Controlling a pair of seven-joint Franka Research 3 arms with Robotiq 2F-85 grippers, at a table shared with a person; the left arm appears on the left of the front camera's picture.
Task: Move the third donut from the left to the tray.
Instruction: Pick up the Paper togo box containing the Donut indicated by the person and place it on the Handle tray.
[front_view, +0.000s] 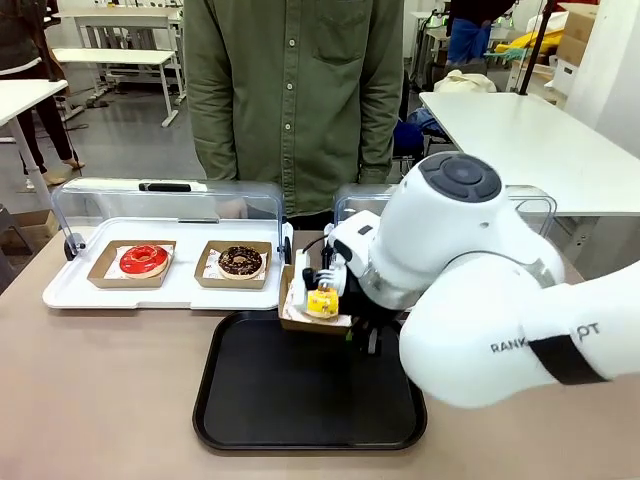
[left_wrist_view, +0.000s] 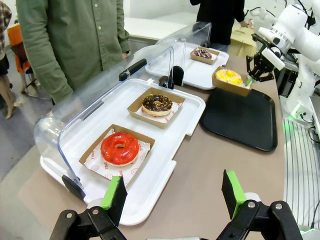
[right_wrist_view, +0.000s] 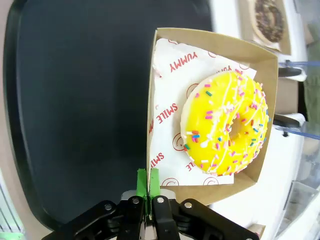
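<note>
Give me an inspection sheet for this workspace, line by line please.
Surface: beige table, shared with a person in a green shirt.
Job's things: yellow donut in its cardboard holder, held above the black tray's far edge.
Clutter: red donut and chocolate donut in a white lidded tray; another chocolate donut in the farther one.
Grippers: right gripper pinches the holder's wall; left gripper open above the table.
Cables: nothing seen.
Surroundings: white tables behind.
</note>
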